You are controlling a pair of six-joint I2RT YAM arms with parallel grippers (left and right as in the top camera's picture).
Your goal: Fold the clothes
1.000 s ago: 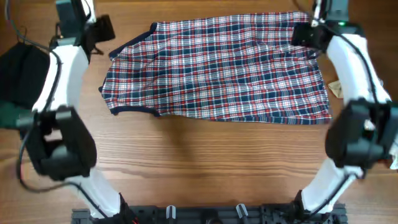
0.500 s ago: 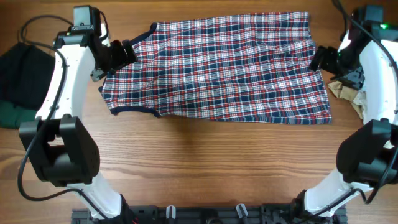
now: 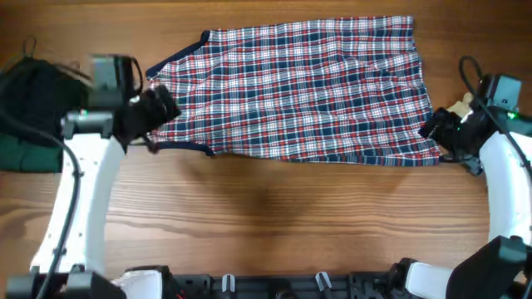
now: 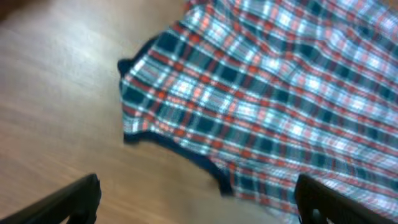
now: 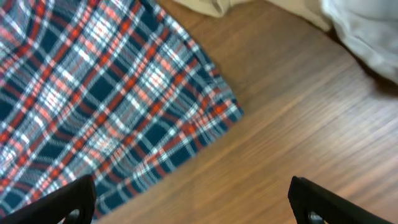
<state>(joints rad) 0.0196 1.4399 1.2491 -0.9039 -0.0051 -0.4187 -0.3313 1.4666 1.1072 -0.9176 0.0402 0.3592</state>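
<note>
The red, navy and white plaid garment (image 3: 299, 87) lies spread flat across the far half of the wooden table, with navy trim along its left edge. My left gripper (image 3: 162, 108) is open and empty at the garment's near left corner (image 4: 168, 124). My right gripper (image 3: 436, 129) is open and empty at the garment's near right corner (image 5: 211, 106). Both wrist views are blurred, with the fingertips wide apart over bare wood and plaid.
Dark green and black clothes (image 3: 25, 108) lie piled at the left edge. Beige and white fabric (image 5: 348, 25) lies at the right, just beyond the plaid's corner. The near half of the wooden table (image 3: 274, 224) is bare wood.
Both arms have swung from the garment's far corners toward me, down its left and right sides, to the near corners. The garment has not moved.
</note>
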